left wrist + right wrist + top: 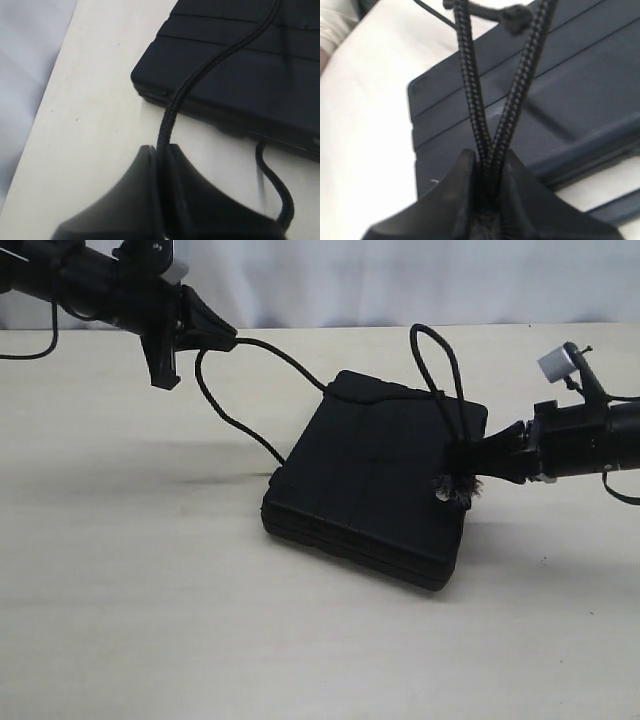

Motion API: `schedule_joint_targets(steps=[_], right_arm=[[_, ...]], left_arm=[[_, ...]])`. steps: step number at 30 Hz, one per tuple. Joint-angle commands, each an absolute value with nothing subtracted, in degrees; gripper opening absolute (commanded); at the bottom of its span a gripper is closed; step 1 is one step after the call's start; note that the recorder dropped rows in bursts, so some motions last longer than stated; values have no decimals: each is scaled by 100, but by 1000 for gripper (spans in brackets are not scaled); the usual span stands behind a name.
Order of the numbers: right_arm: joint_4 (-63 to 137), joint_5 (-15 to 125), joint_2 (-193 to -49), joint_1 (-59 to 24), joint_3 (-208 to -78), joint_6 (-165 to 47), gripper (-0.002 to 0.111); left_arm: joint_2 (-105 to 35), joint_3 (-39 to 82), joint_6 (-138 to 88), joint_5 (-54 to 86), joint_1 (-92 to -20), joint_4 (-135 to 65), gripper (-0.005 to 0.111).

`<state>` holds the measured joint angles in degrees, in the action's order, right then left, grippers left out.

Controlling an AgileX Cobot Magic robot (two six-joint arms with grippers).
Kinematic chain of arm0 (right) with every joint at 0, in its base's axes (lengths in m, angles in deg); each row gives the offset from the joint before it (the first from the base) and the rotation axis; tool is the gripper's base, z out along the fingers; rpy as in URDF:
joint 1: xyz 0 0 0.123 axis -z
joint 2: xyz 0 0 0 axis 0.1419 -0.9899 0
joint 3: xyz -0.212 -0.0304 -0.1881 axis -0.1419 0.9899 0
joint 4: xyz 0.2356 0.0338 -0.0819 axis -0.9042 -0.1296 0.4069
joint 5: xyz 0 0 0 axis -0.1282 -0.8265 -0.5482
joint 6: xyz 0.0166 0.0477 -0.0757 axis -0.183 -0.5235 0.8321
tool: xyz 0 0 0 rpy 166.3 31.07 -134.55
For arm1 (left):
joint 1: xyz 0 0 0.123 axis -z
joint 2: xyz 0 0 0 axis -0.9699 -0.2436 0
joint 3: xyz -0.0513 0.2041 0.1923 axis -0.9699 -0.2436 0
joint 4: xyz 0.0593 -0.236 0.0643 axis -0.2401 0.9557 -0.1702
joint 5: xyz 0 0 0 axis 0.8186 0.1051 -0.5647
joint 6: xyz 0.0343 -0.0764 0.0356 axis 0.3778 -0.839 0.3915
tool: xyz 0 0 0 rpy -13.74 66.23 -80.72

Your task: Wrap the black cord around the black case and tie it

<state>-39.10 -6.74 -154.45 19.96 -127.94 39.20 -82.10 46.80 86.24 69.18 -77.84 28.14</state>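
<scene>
The black case [375, 475] lies flat in the middle of the table, ribbed lid up. The black cord [285, 355] runs from my left gripper [225, 337] to the case's far corner and along its far edge to a knot [437, 395], with a loop [432, 340] standing above. A second strand [235, 420] drops from the left gripper to the case's left side. The left gripper [160, 147] is shut on one cord strand [172, 100]. My right gripper [465, 455] [487, 155] is shut on two cord strands [470, 75] over the case [570, 100], beside a frayed tuft [455, 490].
The pale wooden table [150, 620] ends at a far edge against a white curtain [400, 280]. A smooth black arm cable [30, 350] hangs at the far left. A slack cord strand [275, 180] hangs over the table beside the case [240, 60].
</scene>
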Motion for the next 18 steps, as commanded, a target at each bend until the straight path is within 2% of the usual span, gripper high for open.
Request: schedule_joint_targets(steps=[1, 18], right_arm=[[-3914, -1093, -15688, 2027, -12877, 4018, 4], [-3876, -1306, -15722, 1998, -12929, 4018, 4]], left_arm=[[-8358, 4661, 9012, 7192, -7790, 3263, 0], [-8386, 4661, 9055, 7390, -7753, 3772, 0]])
